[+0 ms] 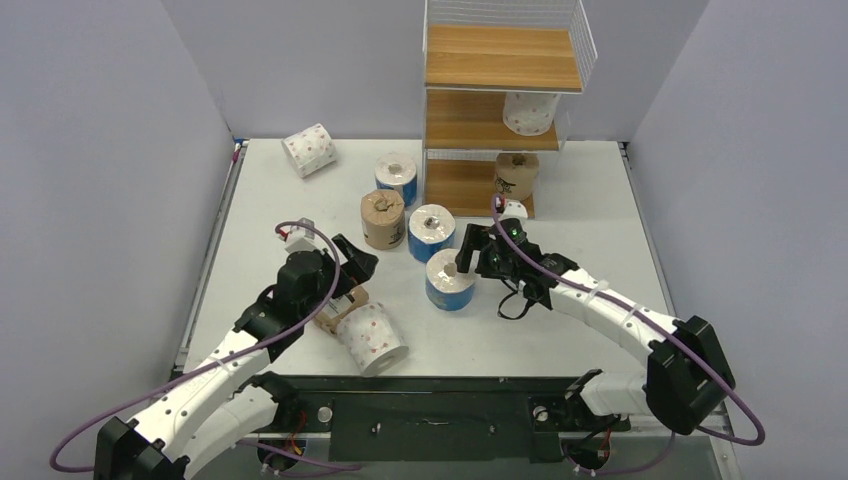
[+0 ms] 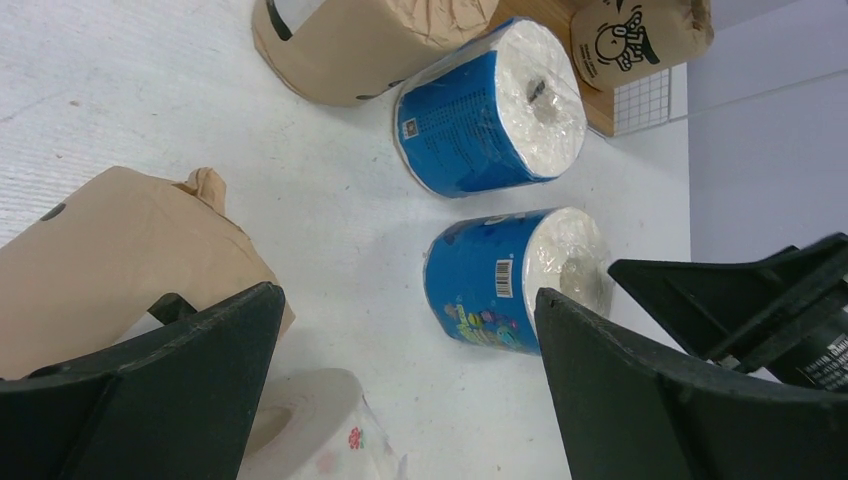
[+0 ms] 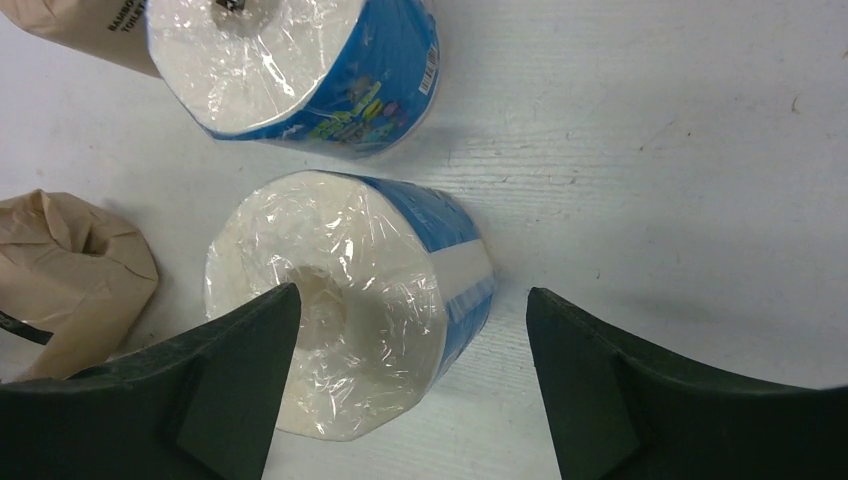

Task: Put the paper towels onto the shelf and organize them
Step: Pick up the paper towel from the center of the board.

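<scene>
Jaws spread wide, the right gripper point(image 3: 412, 293) hangs over the upright blue-wrapped paper towel roll point(image 3: 335, 300) at mid-table, its core vertical and offset toward one finger, while the left gripper point(image 2: 408, 295), likewise spread, sits farther away.

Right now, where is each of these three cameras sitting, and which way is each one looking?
Top view: fixed above and behind the robot, looking down on the table and shelf; left arm and right arm show.
Left wrist: on the left arm, looking across the table through its open left pincer towards the shelf.
Right wrist: on the right arm, looking down through its open right pincer.
Shared: both wrist views show the same upright blue roll.
</scene>
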